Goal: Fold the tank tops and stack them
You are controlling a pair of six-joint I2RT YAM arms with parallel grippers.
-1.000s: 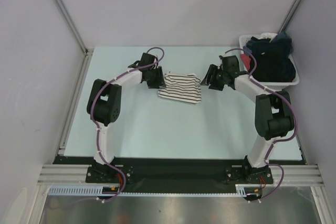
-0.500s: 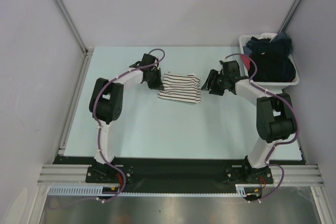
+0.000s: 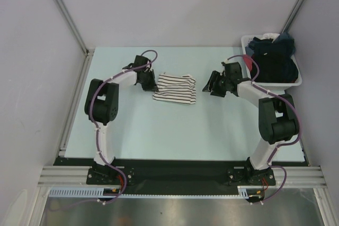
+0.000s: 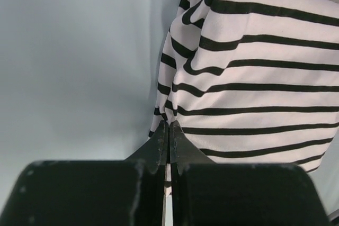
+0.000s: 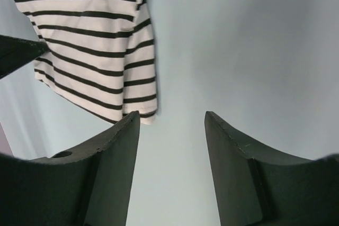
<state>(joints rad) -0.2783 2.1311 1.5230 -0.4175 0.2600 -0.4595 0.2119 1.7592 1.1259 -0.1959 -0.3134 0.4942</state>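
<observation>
While the left gripper (image 4: 168,130) is clamped shut on the left edge of the striped tank top (image 3: 175,88), that top is seen folded into a compact rectangle far back on the table (image 3: 159,130), so its fold is judged nearly done. Just right of it, the right gripper (image 5: 172,116) is held spread and empty. Dark garments (image 3: 273,62) are heaped in the white basket (image 3: 244,39). The black tank top cannot be picked out among them, and its folding and stacking are judged outstanding.

Tank top (image 3: 175,88): white, thin black stripes. Table (image 3: 159,125): pale blue. Basket (image 3: 294,82): white.
</observation>
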